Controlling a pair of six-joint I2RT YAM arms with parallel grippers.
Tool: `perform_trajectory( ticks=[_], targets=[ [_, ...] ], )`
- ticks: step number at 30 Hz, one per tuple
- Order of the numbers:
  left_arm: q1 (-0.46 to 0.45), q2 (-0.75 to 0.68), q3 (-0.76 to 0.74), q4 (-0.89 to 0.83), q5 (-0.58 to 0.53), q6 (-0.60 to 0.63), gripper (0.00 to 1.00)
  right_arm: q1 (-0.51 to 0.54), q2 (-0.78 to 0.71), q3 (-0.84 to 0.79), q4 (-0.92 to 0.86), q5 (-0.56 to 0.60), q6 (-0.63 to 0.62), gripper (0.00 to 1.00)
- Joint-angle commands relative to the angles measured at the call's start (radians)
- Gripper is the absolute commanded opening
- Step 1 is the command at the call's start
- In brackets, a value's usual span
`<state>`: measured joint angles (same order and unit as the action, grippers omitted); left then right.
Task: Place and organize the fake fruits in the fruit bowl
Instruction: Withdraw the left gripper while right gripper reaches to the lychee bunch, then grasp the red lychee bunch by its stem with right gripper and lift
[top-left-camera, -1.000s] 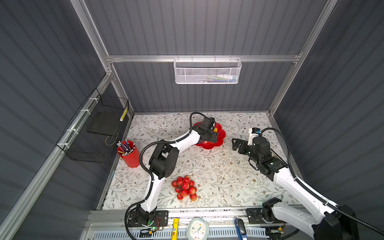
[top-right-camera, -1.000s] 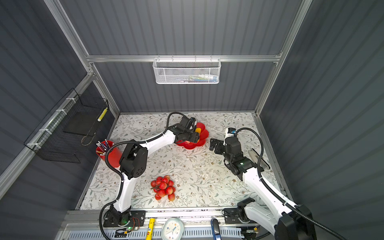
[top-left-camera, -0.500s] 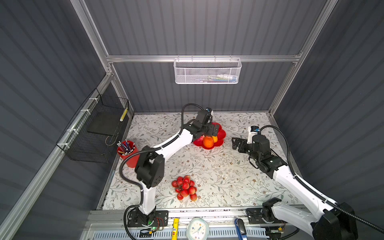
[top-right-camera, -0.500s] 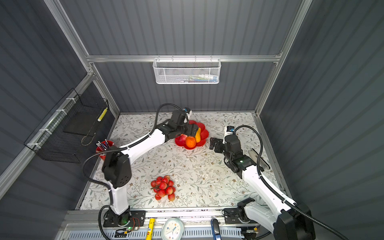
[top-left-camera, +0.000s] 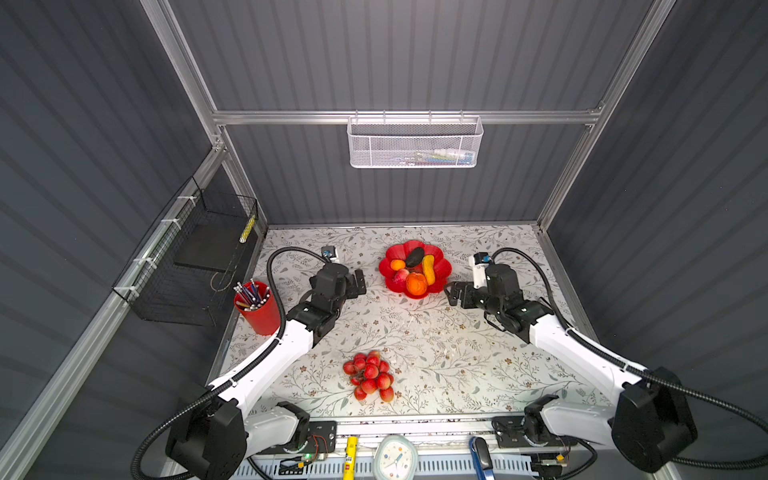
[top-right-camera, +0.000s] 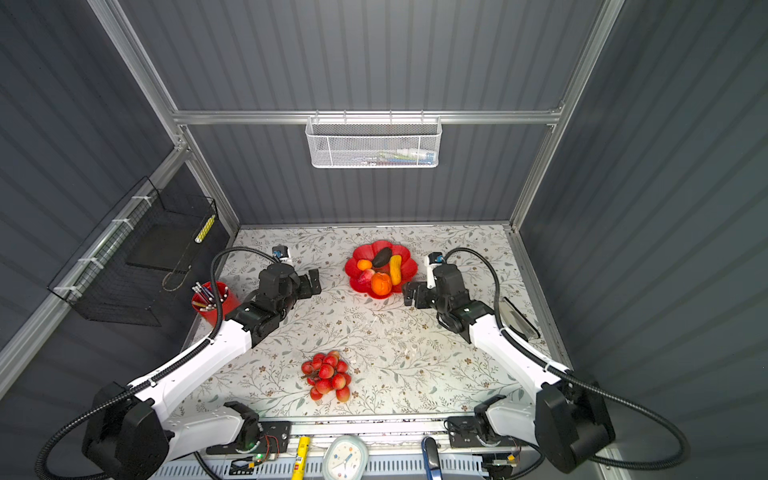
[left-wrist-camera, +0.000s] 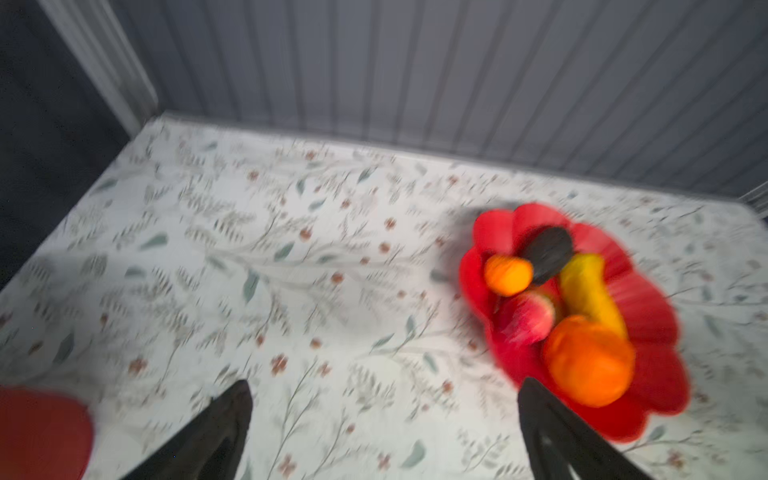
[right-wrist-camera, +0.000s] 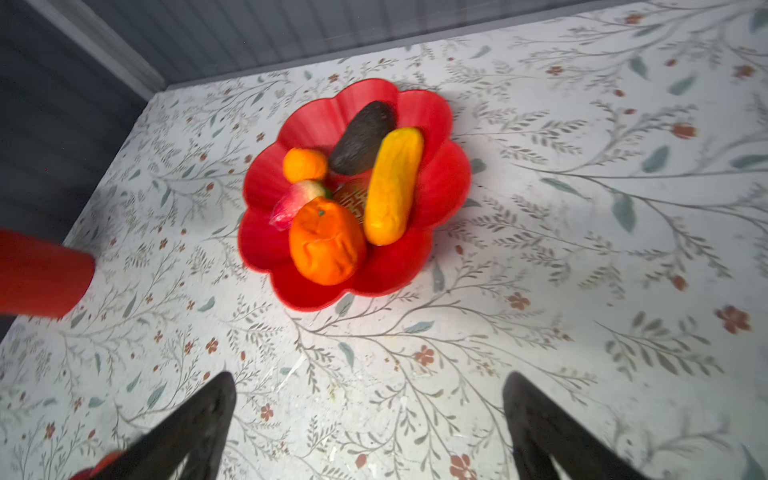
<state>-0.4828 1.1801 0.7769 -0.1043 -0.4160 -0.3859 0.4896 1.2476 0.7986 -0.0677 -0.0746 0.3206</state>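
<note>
The fruit bowl (top-left-camera: 441, 258) (top-right-camera: 362, 253), a red flower-shaped dish, sits at the back middle of the table. In it lie a small orange (top-left-camera: 397, 264), a dark avocado (top-left-camera: 414, 257), a yellow oblong fruit (top-left-camera: 428, 269), a strawberry (top-left-camera: 401, 276) and a larger orange (top-left-camera: 416, 284). The red grape bunch (top-left-camera: 370, 375) (top-right-camera: 327, 374) lies on the table near the front. My left gripper (top-left-camera: 360, 283) (left-wrist-camera: 384, 386) is open and empty, left of the bowl. My right gripper (top-left-camera: 453, 294) (right-wrist-camera: 370, 378) is open and empty, just right of the bowl (right-wrist-camera: 320, 120).
A red cup of pens (top-left-camera: 255, 305) stands at the left table edge. A black wire basket (top-left-camera: 195, 257) hangs on the left wall and a white mesh basket (top-left-camera: 415, 143) on the back wall. A clock (top-left-camera: 395, 459) lies at the front rail.
My left gripper opened over the bowl, left the larger orange in it, and drew back to the left. The right arm has barely moved.
</note>
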Motion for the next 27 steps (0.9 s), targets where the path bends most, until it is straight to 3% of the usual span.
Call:
perform_trajectory(
  ticks=[1, 6, 11, 20, 27],
  targets=[
    [0.038, -0.086, -0.034, -0.073, -0.017, -0.084, 1.00, 0.148, 0.022, 0.041, -0.001, -0.087, -0.153, 0.99],
    [0.131, -0.157, -0.103, -0.102, 0.010, -0.168, 1.00, 0.378, 0.042, -0.020, 0.103, -0.184, -0.350, 0.98],
    [0.177, -0.175, -0.122, -0.113, 0.061, -0.205, 1.00, 0.529, 0.110, -0.005, 0.111, -0.298, -0.490, 0.95],
    [0.187, -0.208, -0.135, -0.147, 0.065, -0.214, 1.00, 0.661, 0.261, 0.113, 0.099, -0.343, -0.584, 0.89],
    [0.191, -0.237, -0.142, -0.158, 0.062, -0.211, 1.00, 0.696, 0.389, 0.230, 0.119, -0.383, -0.607, 0.83]
  ],
)
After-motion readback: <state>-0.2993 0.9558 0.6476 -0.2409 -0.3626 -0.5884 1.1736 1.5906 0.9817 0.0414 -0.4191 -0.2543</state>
